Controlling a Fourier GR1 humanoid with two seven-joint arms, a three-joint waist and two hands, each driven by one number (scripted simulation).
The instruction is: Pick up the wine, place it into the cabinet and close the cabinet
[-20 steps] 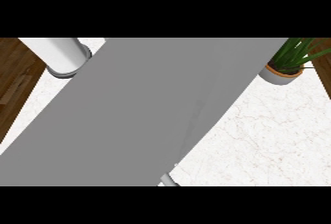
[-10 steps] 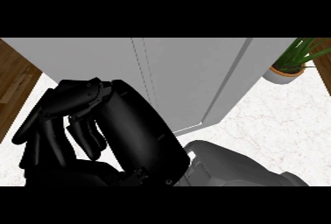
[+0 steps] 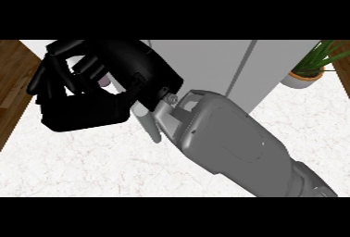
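My right hand (image 3: 92, 88) fills the upper left of the head view, its grey forearm (image 3: 226, 143) running in from the lower right. Its fingers (image 3: 51, 78) and thumb are curled. A small pale pinkish bit of the wine (image 3: 103, 82) shows between them; the rest of the bottle is hidden by the hand. The grey cabinet (image 3: 205, 60) stands just behind and to the right of the hand, with a vertical seam down its face. I cannot tell whether its door stands open. The left hand does not show.
A potted green plant (image 3: 308, 74) stands at the far right, beside the cabinet. The white marble counter (image 3: 89, 162) spreads below the hand. Dark wooden floor (image 3: 14, 74) shows past the counter's left edge.
One second ago the grey cabinet covered most of the view. Since then the hand has risen from the lower left to the upper left, and more of the forearm now shows at the lower right.
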